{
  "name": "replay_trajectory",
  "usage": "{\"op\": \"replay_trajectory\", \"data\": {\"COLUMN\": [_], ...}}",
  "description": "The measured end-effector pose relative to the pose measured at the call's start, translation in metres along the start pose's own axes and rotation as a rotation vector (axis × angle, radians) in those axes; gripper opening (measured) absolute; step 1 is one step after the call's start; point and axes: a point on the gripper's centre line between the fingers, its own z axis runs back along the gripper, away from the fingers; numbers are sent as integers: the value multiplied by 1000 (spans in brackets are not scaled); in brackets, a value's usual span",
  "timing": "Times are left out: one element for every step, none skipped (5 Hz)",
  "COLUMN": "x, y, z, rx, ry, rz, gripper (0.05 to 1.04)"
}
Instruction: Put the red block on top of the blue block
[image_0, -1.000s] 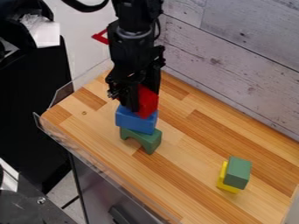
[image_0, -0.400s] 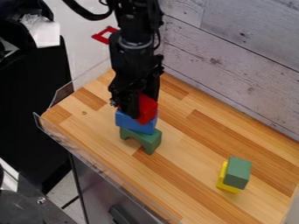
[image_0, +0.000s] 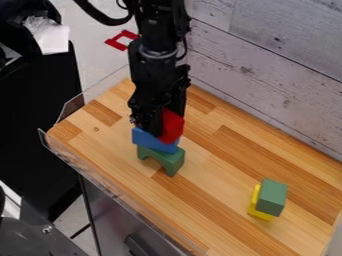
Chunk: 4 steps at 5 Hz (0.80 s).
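Observation:
The black gripper (image_0: 164, 125) hangs down over the upper left part of the wooden table, shut on the red block (image_0: 173, 127). Directly below, the blue block (image_0: 153, 141) lies across the green arch block (image_0: 172, 160). The red block overlaps the blue block's upper right part in the view; whether the two touch I cannot tell. One finger covers part of the red block and the back of the blue one.
At the lower right of the wooden tabletop (image_0: 207, 200), a green block (image_0: 272, 197) leans or rests on a yellow block (image_0: 256, 210). A whitewashed plank wall (image_0: 267, 75) borders the back right, and a clear rim runs along the left edge.
The gripper has come down with the red block toward the blue one, then shifted slightly right. The blue and green arch blocks have kept their places.

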Motion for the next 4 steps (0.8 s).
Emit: {"op": "replay_trajectory", "data": {"x": [1, 0, 1, 0], "y": [1, 0, 2, 3], "z": [0, 0, 0, 13], "rx": [20, 16, 23, 25], "ry": [-2, 4, -4, -34], "rz": [-6, 0, -10, -26], "gripper": [936, 1001, 1000, 1000]}}
